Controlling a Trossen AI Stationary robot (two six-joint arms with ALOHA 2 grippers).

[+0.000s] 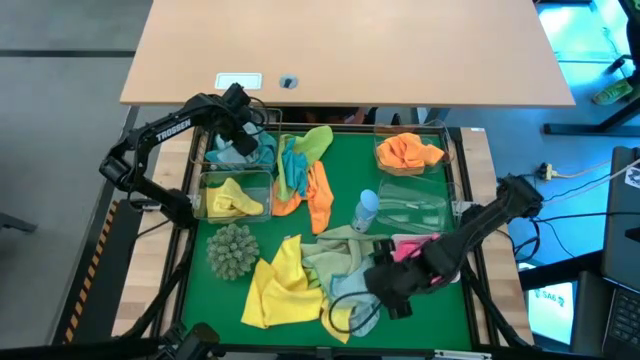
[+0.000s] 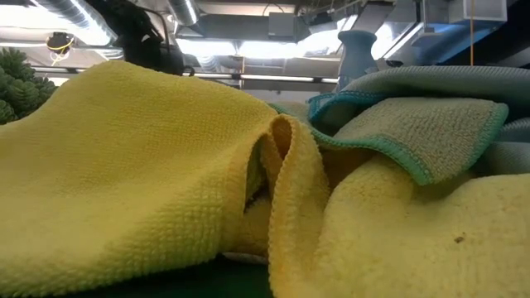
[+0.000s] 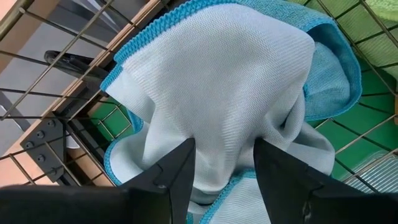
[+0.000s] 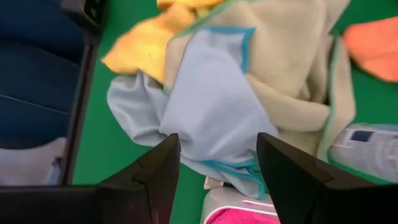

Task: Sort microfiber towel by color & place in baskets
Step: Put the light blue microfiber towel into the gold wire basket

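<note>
My left gripper (image 1: 243,138) (image 3: 224,149) stands open over the far-left basket (image 1: 206,152), where a light blue towel (image 1: 240,153) (image 3: 217,81) lies bunched. My right gripper (image 1: 380,292) (image 4: 217,149) hangs open, touching nothing, above another light blue towel (image 4: 211,106). That towel lies on the green mat near the front edge, against a pale green towel (image 1: 335,255) (image 4: 292,62) and a yellow one (image 1: 280,285) (image 2: 124,165). Other baskets hold a yellow towel (image 1: 232,198), an orange towel (image 1: 410,150) and a pink towel (image 1: 415,245). My left gripper points down into the basket, its open fingers (image 3: 180,168) on either side of a raised fold (image 3: 227,134) of the light blue towel. I cannot tell whether they touch the cloth. The towel rests in the basket, slack.
An orange (image 1: 318,195), a blue (image 1: 292,170) and a green towel (image 1: 315,140) lie on the mat's middle. A spiky ball (image 1: 232,250) sits at the left, a small bottle (image 1: 366,210) beside a clear basket (image 1: 412,205). A wooden tabletop (image 1: 350,50) lies beyond.
</note>
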